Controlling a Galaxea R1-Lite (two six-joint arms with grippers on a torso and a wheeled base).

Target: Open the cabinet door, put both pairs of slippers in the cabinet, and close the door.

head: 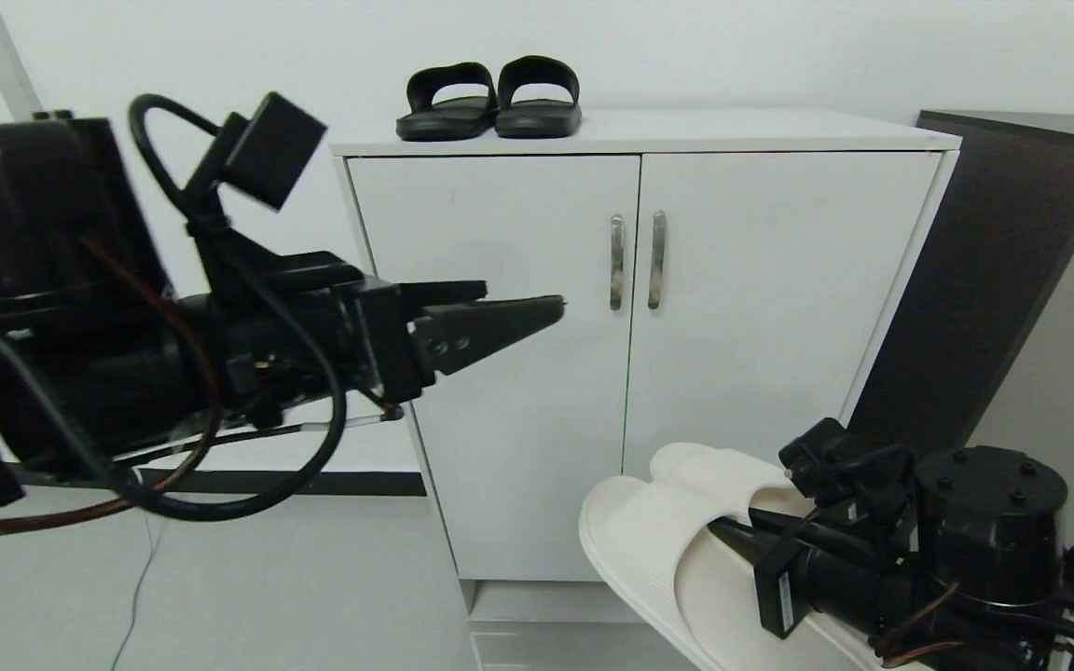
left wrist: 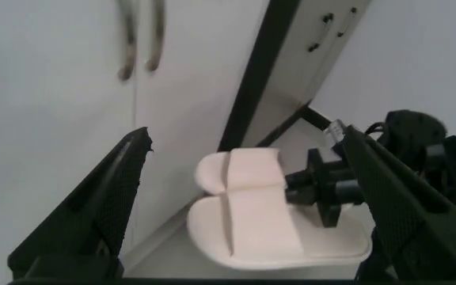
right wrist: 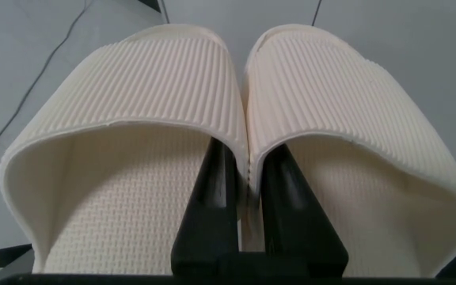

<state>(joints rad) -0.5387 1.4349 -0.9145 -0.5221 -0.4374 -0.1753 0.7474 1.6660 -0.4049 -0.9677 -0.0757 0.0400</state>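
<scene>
The white cabinet point(head: 779, 308) stands with both doors shut, its two metal handles point(head: 636, 261) side by side at the middle. A pair of black slippers point(head: 490, 98) rests on its top at the left. My left gripper point(head: 537, 312) point(left wrist: 244, 134) hovers open in front of the left door, just left of the handles point(left wrist: 139, 36) and apart from them. Low on the right, my right gripper point(head: 733, 533) point(right wrist: 248, 162) is shut on a pair of white slippers point(head: 667, 540) point(left wrist: 252, 218) point(right wrist: 172, 95), its fingers point(right wrist: 212, 198) inside them pinching their inner walls together.
A dark grey cabinet point(head: 994, 280) stands against the white cabinet's right side. A thin cable point(head: 138, 587) trails over the grey floor at the left. A black strip point(head: 295, 483) runs along the wall's foot.
</scene>
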